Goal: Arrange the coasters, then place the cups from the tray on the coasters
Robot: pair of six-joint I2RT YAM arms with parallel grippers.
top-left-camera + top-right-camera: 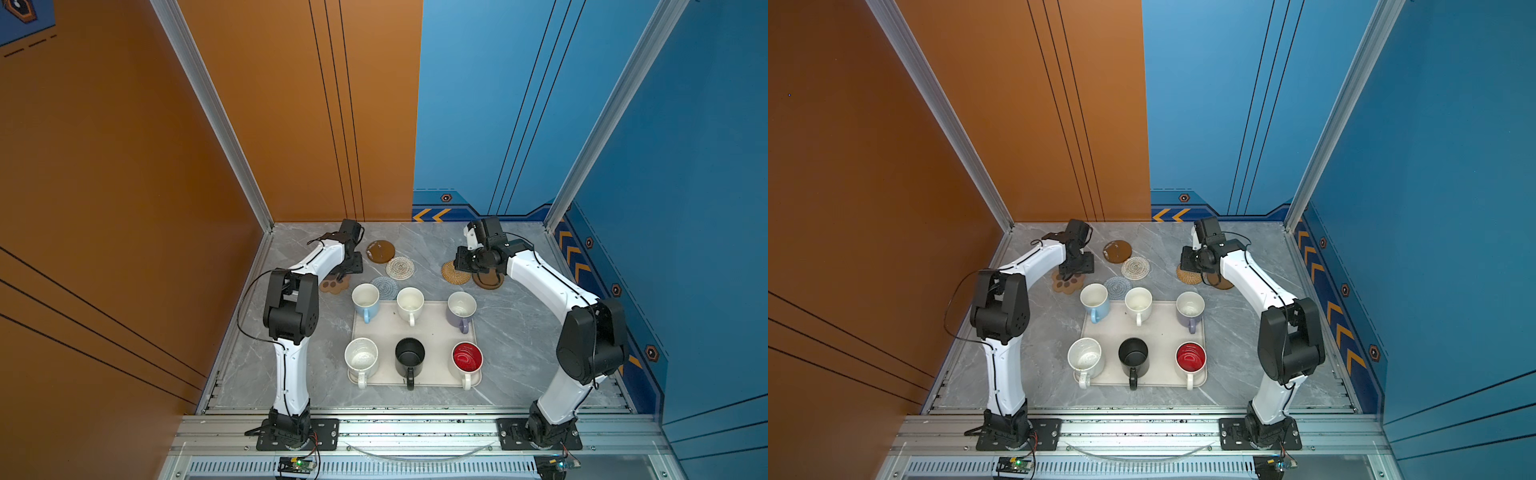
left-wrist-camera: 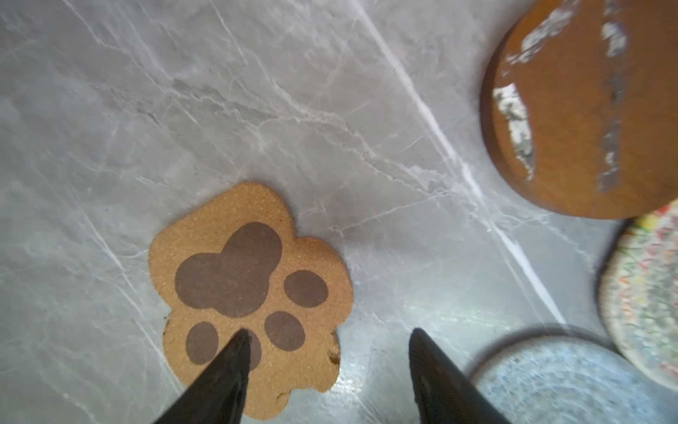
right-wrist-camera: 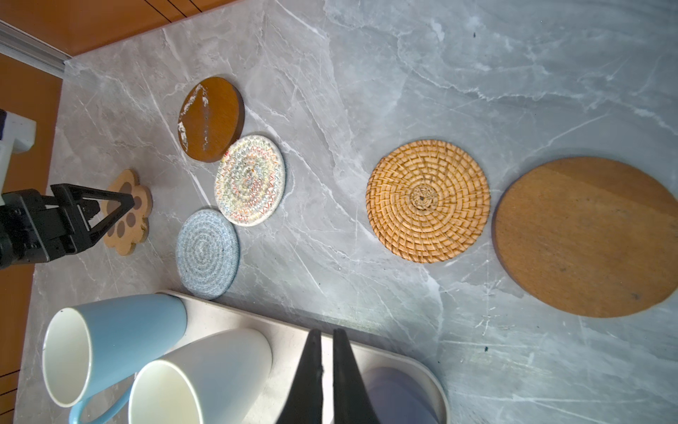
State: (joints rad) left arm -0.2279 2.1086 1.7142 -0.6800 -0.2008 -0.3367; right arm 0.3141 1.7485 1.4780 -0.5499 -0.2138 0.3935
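Note:
Six coasters lie behind the tray (image 1: 432,328): a brown disc (image 1: 380,251), a woven white round (image 1: 400,268), a grey-blue round (image 1: 384,286), a tan paw (image 2: 253,293), a golden rattan round (image 3: 427,202) and a second brown disc (image 3: 587,238). My left gripper (image 2: 328,334) is open low over the paw's edge, one fingertip above the paw and one above bare table. My right gripper (image 3: 327,331) is shut on nothing, raised near the rattan round. Six cups stand on the tray, among them light blue (image 1: 365,301), black (image 1: 409,357) and red-inside (image 1: 467,357).
The white woven round overlaps the edge of the scuffed brown disc and nearly touches the grey-blue one. The grey-blue round sits right behind the light blue cup. Orange and blue walls close the marble table (image 1: 519,332) at the back and sides.

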